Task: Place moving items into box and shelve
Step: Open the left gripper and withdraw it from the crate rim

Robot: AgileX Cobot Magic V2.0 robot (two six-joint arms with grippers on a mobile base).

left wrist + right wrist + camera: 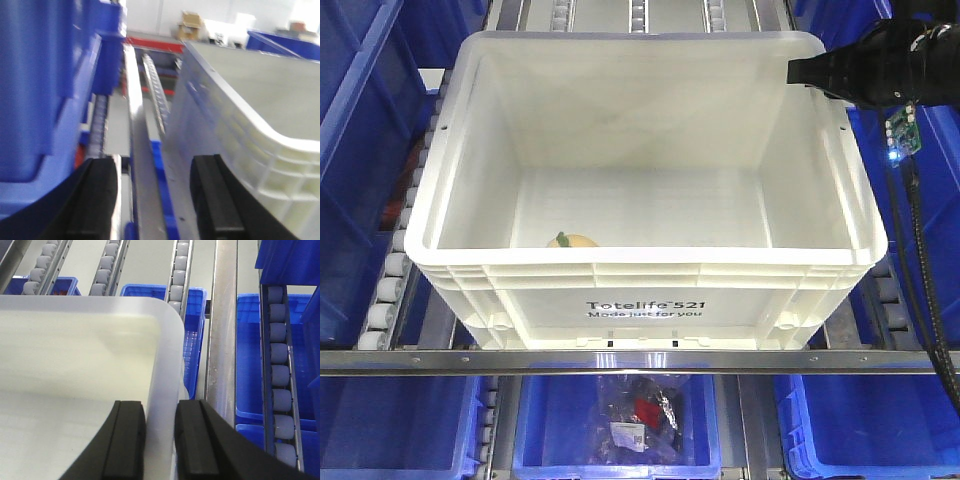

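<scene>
Right gripper (160, 445) pinched on the box (645, 300) rim. Left gripper (155, 200) spread wide beside the box. Yellowish-tan item (572, 241) inside the box, against its front wall.

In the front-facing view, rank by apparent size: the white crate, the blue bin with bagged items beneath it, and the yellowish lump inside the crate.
1. White crate, fills most of the view.
2. Blue bin, cut off by the frame, so only apparent.
3. Yellowish lump, partly hidden behind the crate's near wall.

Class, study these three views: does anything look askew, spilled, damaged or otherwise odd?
Nothing stands out. The white crate sits square on the roller rails, undamaged; one yellowish lump lies inside by its front wall. The right gripper straddles the crate's rim, while the left gripper hangs open beside it.
</scene>
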